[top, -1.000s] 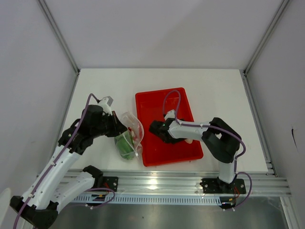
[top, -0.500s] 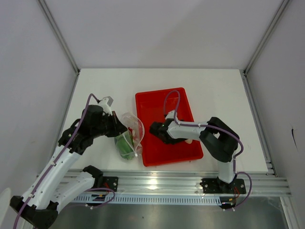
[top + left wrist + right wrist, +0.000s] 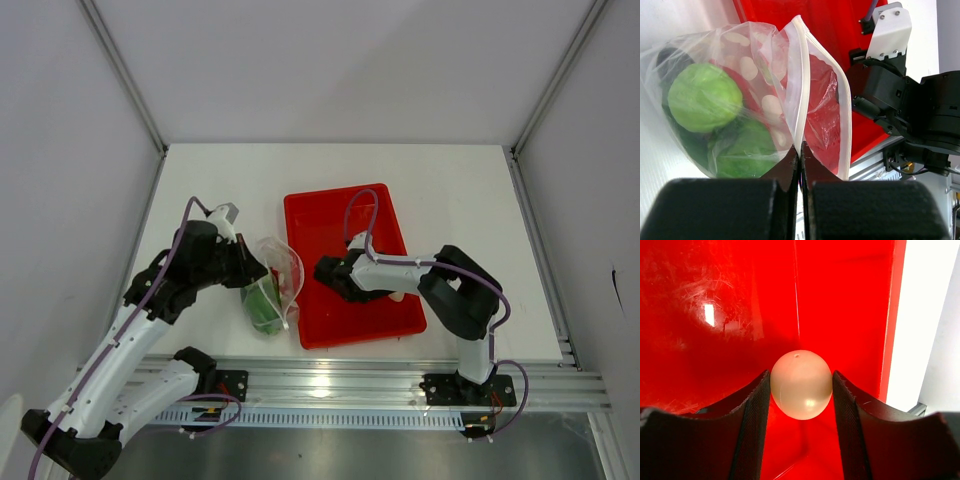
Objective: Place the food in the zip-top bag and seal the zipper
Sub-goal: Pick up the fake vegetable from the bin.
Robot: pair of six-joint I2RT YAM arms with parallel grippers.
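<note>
Closing in, your right gripper [image 3: 801,392] is now clasping the white egg-shaped toy [image 3: 801,380] on the red tray [image 3: 715,300] for bagging, while your left gripper [image 3: 800,159] is pinching the clear plastic bag [image 3: 740,60] by its rim.

Tray [image 3: 360,337]: showing saturated red throughout. In the right wrist view its floor is carrying fine pale scuff marks and one white glare patch.
Egg-like piece [image 3: 801,384]: reading as pearly off-white, unpatterned, with a small highlight.
Zip-top bag [image 3: 765,40]: showing as clear, colourless film, with tray red tinting through at the mouth.
Zipper [image 3: 799,95]: reading whitish with a faint pink cast.
Round green piece [image 3: 704,97]: showing bright lime. A darker green mass [image 3: 747,150] is sitting below it, and pale oval blotches on red are appearing beside them.
Left gripper [image 3: 800,150] and right gripper [image 3: 325,272]: both showing matte black.
Cable [image 3: 180,245]: running purple.
Table [image 3: 460,190]: appearing plain white.
</note>
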